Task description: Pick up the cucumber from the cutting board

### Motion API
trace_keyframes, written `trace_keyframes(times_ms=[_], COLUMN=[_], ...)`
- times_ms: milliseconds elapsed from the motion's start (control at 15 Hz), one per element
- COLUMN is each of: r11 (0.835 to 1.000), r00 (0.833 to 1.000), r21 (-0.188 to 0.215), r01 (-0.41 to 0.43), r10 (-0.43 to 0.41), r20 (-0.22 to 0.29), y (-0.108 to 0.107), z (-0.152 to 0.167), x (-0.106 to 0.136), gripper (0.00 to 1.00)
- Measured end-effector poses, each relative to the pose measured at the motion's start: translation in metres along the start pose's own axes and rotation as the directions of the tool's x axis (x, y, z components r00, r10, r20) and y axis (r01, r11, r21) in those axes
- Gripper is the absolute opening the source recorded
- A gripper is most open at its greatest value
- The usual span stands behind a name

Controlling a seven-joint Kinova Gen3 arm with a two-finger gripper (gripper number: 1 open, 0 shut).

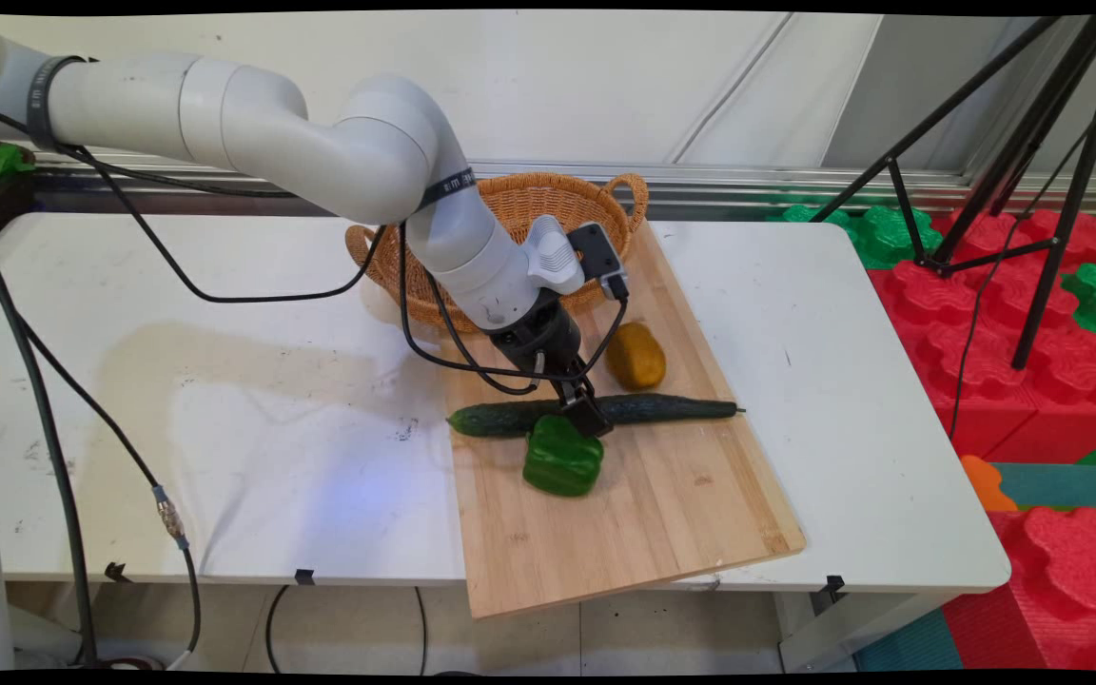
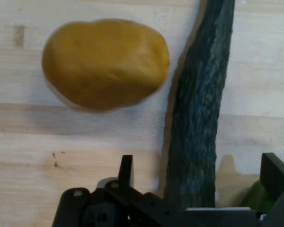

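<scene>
**Gripper down astride the cucumber on the cutting board**

The black two-finger gripper (image 1: 586,411) is low over the light wooden cutting board (image 1: 643,533), with its fingers spread wide to either side of the long dark green cucumber (image 1: 510,419), which lies across the board. Nothing is clamped: the hand view shows one finger (image 2: 126,171) on the cucumber's (image 2: 199,118) left and the other at the right edge, each with bare wood showing between it and the cucumber's skin.

The main view shows the glossy green bell pepper (image 1: 562,457) just on the near side of the cucumber, right by the gripper's tip. In the hand view only a pale green sliver (image 2: 255,196) of it shows, beside the right finger.

The yellow-brown oval potato (image 1: 635,356) lies on the board beyond the cucumber, close to it but apart; the hand view shows it (image 2: 105,64) large, with a strip of board (image 2: 61,142) between the two.

Only the main view takes in the woven wicker basket with handles (image 1: 548,205), standing on the board's far end, partly behind the arm, and the white table (image 1: 225,381) that carries everything.
</scene>
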Motion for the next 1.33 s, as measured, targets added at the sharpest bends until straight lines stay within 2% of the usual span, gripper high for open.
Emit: trace_keyframes(times_ms=[733,1333], r11=[1.000,0.999], r00=[1.000,0.999], r21=[0.021,-0.010], r01=[0.003,-0.031], r10=[-0.003,0.031], r20=[-0.009,-0.019], y=[-0.006,-0.008], z=[0.009,0.022], x=[0.001,0.003], gripper=[1.00,1.00])
